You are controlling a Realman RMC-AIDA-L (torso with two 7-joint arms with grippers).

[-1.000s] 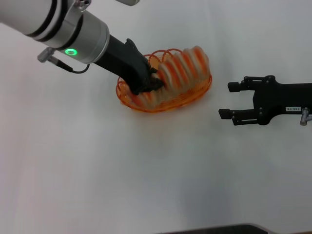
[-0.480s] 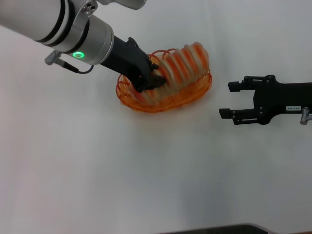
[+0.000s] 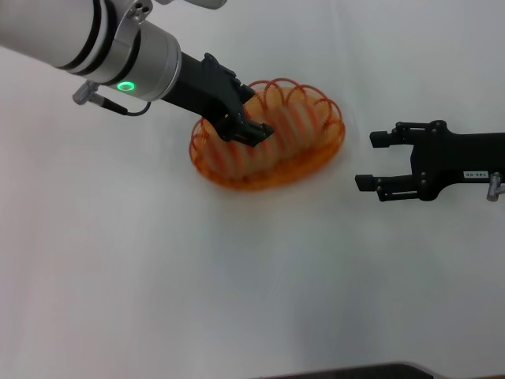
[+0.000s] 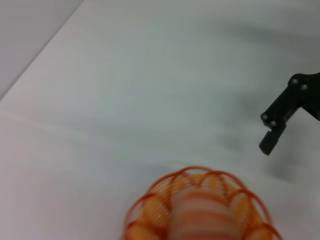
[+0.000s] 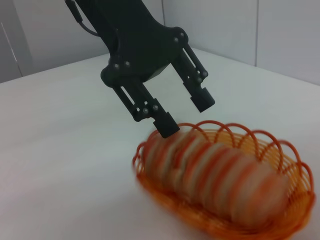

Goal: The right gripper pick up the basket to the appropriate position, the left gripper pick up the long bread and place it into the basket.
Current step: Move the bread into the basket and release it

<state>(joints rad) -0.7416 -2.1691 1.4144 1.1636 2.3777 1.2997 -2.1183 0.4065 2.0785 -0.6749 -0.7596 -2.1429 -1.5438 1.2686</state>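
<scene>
Now the left gripper [image 5: 182, 112] hangs just above one end of the long bread [image 5: 220, 175], its two fingers spread apart with nothing between them, so the loaf is released. Directly below the fingertips the bread lies along the bottom of the basket [image 3: 335, 140], resting on its own inside the orange wire rim. In the head view the left gripper [image 3: 251, 130] sits over the basket's near-left end, and the loaf's [image 3: 288, 130] long axis runs away from it, up and to the right, toward the basket's far end. The bread looks fully inside, so the placing step appears done, and the sensible next move would be a straight lift of the claw clear of the rim loops beside its fingertips. Farther off, well apart from the basket on its right side, the right gripper [image 3: 377, 162] hangs above the white table [image 3: 237, 300] with its fingers splayed and empty, pointing toward the basket.
</scene>
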